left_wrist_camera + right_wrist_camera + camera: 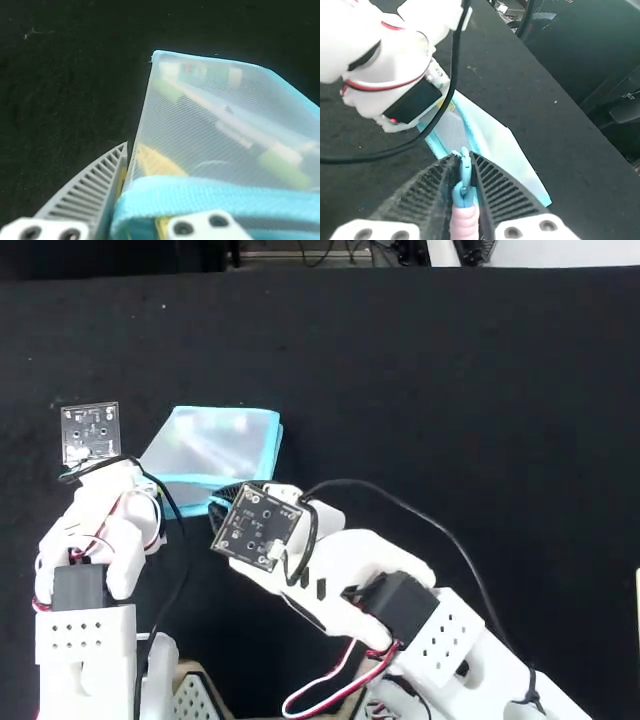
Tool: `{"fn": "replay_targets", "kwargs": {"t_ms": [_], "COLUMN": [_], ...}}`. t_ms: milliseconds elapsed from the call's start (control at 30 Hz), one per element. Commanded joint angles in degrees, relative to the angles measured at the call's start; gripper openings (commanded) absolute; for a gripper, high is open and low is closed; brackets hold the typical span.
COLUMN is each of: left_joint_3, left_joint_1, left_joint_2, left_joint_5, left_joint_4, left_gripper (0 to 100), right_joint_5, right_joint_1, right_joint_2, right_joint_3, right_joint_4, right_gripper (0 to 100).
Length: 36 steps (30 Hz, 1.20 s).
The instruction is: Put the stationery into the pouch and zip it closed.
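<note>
The translucent pouch (215, 445) with a light-blue zip band is held up over the black table, left of centre. Through its mesh (215, 135) I see a green-capped pen (280, 162), a white pen (240, 131) and a yellow item (155, 162). My left gripper (165, 502) is at the pouch's near left corner, shut on the blue band (135, 192). My right gripper (222, 498) sits just right of it at the pouch's near edge. Its black ribbed fingers (492, 182) are shut on the blue zipper pull (464, 175), with a pink tag (465, 222) below it.
Both arms crowd the pouch's near edge, the left arm (385, 65) close to my right gripper. Black cables (400, 510) loop over the right arm. Open black table (450, 390) stretches right and behind the pouch, up to its far edge (320, 268).
</note>
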Motion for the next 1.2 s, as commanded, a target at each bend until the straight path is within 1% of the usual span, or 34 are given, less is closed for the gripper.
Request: {"fn": "replay_targets", "kwargs": {"t_ms": [0,100,233,333,400,667,833,933,1067,1167], "left_joint_3": [-1.6,-1.6,-1.3,-1.3,-1.3,-1.6,-1.5,-1.5,-1.9,-4.2], "left_joint_1": [0.1,0.8,4.5,5.9,5.8,5.4,6.0,5.9,4.6,1.5], "left_joint_2": [-0.7,-0.7,-0.7,-0.7,-0.7,-0.7,-0.7,-0.7,-0.8,-0.8], "left_joint_5": [0.4,0.4,0.4,0.4,0.4,0.4,0.4,0.4,0.4,0.4], "left_joint_4": [-1.1,-1.1,-1.0,-1.0,-1.0,-1.0,-1.0,-1.0,-0.9,0.8], "left_gripper": [3,3,3,3,3,3,3,3,3,3], "right_joint_5": [-0.4,-2.5,-2.5,-2.5,-2.5,-2.9,-2.9,-2.6,-2.8,-2.8], "right_joint_1": [-2.2,-2.2,-2.2,-2.2,-2.2,-2.2,-4.2,-3.9,-1.8,-1.0], "right_joint_2": [-3.5,-6.6,-7.9,-7.8,-7.9,-8.2,-8.2,-8.2,-8.2,-8.2], "right_joint_3": [-0.6,-0.7,0.7,2.6,3.6,3.3,3.3,3.4,3.5,3.5], "right_joint_4": [0.6,2.3,2.5,0.9,-0.5,-0.4,-0.4,-0.4,-0.5,-0.7], "right_gripper": [1.0,1.0,1.0,1.0,1.0,1.0,1.0,1.0,1.0,1.0]}}
